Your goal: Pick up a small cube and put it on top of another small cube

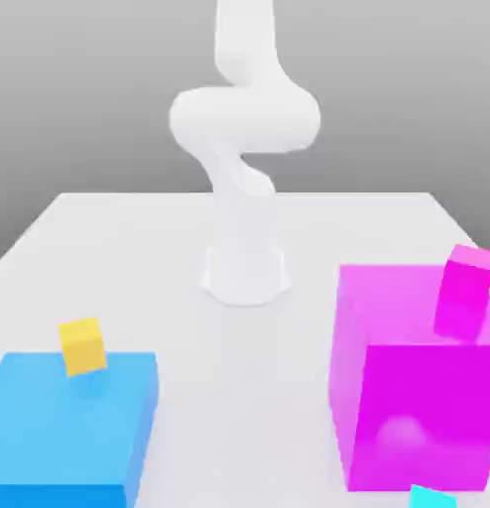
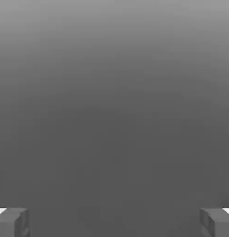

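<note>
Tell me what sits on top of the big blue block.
A small yellow cube rests tilted on the big blue block, near its back edge in the exterior view. The rest of its top is bare. Whatever lies under or behind the block is covered.

The white arm (image 1: pixel 244 149) rises from its base, bent overhead; the pincer (image 2: pixel 114 222) is spread wide.

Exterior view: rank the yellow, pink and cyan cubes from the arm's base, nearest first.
1-2. Too close to call: yellow cube on the blue block, exterior view's left; pink cube on the magenta block, right.
3. cyan cube, near edge, right, farthest from the arm's base.
</note>
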